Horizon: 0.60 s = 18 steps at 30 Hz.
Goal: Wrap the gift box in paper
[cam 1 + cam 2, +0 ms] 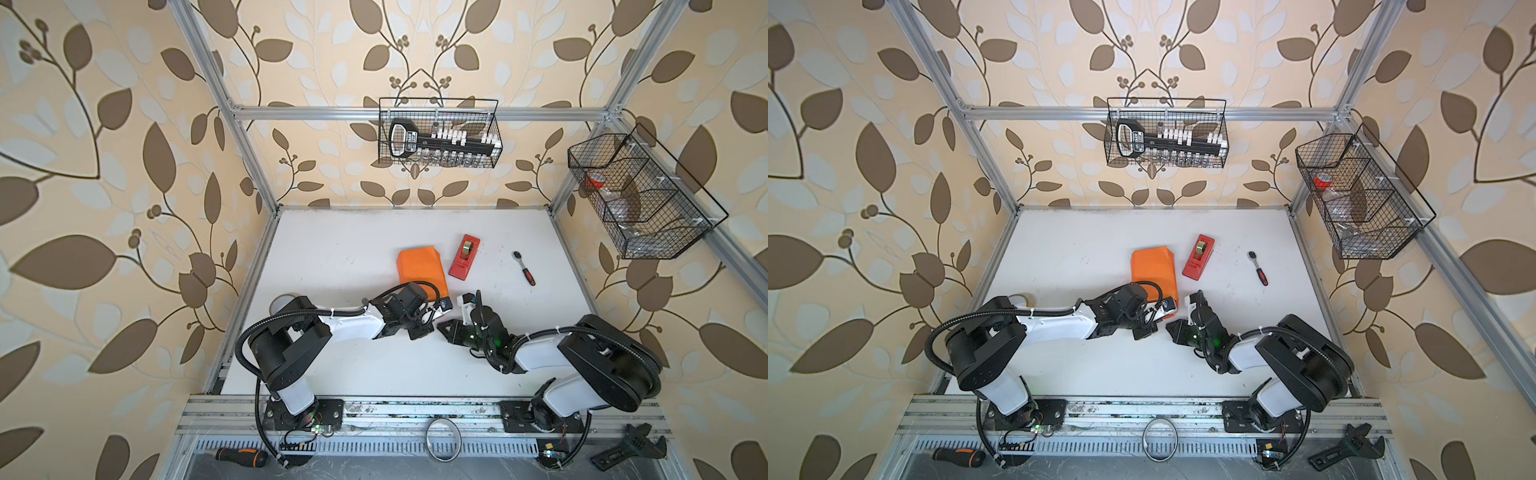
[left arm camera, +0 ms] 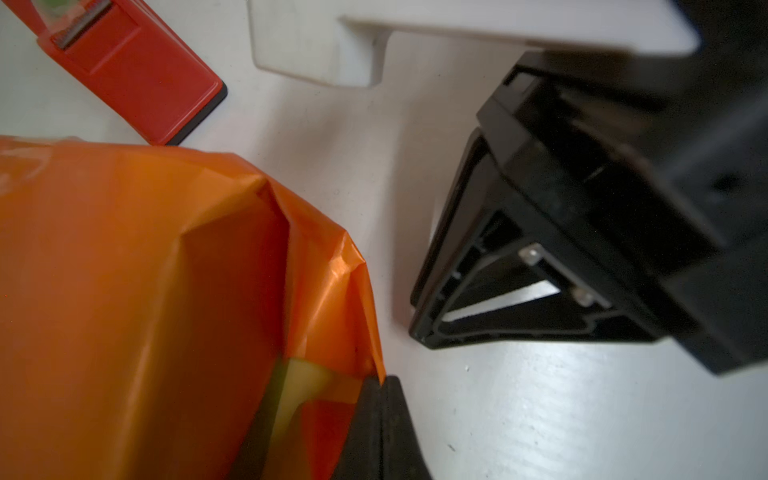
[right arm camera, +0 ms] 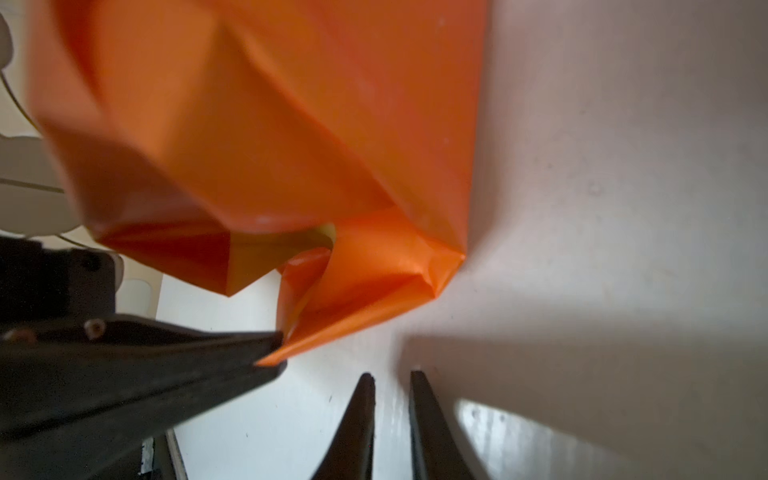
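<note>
Nearest the camera head, well on the near side of the red tape dispenser (image 1: 464, 257), a black-and-orange screwdriver (image 1: 241, 457) and a black adjustable wrench (image 1: 627, 449) lay by the arms' base rail (image 1: 415, 409). Farther in, but nearer than the tape dispenser, both grippers met over the white surface (image 1: 332, 249). The right gripper (image 3: 390, 376) sat low with its fingers a narrow slit apart and nothing between them. The left gripper (image 2: 380, 386) was pinched together on a loose corner flap of the paper (image 1: 417, 266), at the parcel's near corner.

The glossy orange paper lay folded around the gift box, which sat on the surface just beside the tape dispenser, apart from it, on the side toward the left arm. The box itself was covered. At the open near end a yellow-green sliver (image 2: 299, 382) showed, and it could not be told whether that was box or the paper's underside. About level with the tape dispenser, on its side away from the parcel, lay a small ratchet (image 1: 524, 268). Farthest, behind and above the tape dispenser, a wire basket (image 1: 386, 124) hung on the frame.
</note>
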Motion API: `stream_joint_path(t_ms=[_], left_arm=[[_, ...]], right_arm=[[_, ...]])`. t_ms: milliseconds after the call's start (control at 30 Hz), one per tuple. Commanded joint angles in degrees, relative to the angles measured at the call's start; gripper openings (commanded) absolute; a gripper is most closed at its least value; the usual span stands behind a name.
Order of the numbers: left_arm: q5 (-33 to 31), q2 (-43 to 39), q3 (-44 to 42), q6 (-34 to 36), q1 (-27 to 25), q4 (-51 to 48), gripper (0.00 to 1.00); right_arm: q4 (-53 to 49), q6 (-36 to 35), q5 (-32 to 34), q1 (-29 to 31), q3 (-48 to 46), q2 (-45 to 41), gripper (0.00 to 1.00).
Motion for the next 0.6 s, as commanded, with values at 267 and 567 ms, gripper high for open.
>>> stream_joint_path(t_ms=[267, 567], left_arm=[[3.9, -2.1, -0.5, -0.5, 0.6, 1.7, 0.0], [4.2, -1.3, 0.4, 0.2, 0.5, 0.0, 0.25]], right_arm=[[14.5, 6.5, 9.0, 2.1, -0.3, 7.8, 0.15], [22.6, 8.4, 11.2, 3.0, -1.7, 11.9, 0.13]])
